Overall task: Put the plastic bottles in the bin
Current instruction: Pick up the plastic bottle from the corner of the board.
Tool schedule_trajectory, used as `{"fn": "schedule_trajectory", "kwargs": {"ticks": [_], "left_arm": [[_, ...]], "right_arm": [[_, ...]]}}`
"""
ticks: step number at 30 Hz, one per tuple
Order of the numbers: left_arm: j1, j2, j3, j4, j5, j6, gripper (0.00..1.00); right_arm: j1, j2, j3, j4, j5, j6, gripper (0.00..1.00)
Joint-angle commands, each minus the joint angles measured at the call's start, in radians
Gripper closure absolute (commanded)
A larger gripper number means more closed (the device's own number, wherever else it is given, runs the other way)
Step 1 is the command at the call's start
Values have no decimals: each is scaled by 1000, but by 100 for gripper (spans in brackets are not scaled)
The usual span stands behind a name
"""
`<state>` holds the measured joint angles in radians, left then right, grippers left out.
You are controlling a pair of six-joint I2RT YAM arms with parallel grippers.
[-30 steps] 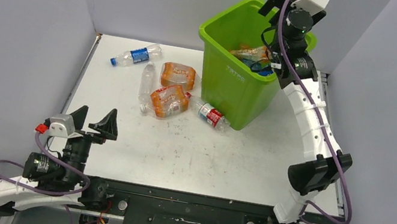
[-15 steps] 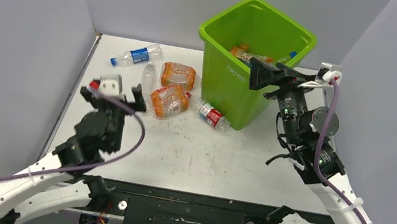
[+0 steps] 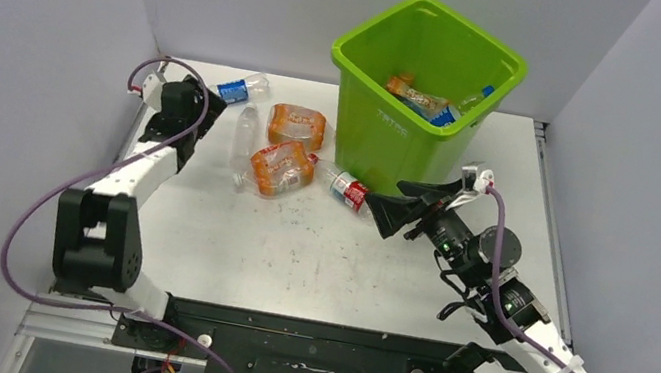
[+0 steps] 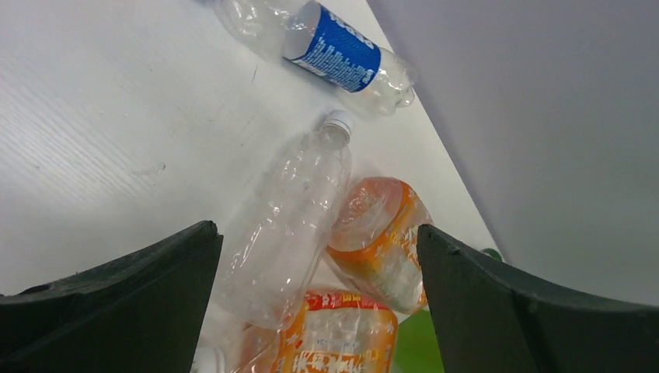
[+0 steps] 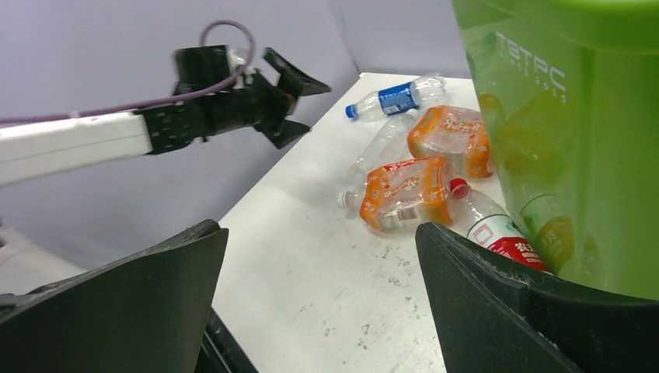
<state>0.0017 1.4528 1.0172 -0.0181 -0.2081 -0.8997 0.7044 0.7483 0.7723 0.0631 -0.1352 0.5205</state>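
Both grippers gape empty; five crushed bottles lie on the white table [image 3: 343,270].

The left gripper [image 4: 315,233], jaws wide and holding nothing, faces the crumpled label-less clear plastic bottle [image 4: 289,221], near the blue-labelled clear bottle [image 3: 231,91] and the squashed orange-tinted bottles [image 3: 281,167]. The right gripper [image 3: 404,207], equally spread and empty, points at the red-labelled clear bottle [image 3: 346,188] beside the tall lime-green plastic bin [image 3: 386,135], which already holds several bottles. The bottles are probably feather-light, springy and slick, so pinch across a flattened midsection or the stiffer neck.
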Motion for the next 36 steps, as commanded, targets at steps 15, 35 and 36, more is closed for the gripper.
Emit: {"fn": "schedule_trajectory", "kwargs": {"ticks": [15,35,36], "left_arm": [[45,702,469,287,-75,-620,4],[55,1032,839,76,-76,-619,25],[54,1048,861,65,-71,-614,27]], "right_arm": [[23,-153,-183,32,-23,-23,4],[29,17,-171,102,-27,15,4],[30,18,-170,99,-26,17,4]]}}
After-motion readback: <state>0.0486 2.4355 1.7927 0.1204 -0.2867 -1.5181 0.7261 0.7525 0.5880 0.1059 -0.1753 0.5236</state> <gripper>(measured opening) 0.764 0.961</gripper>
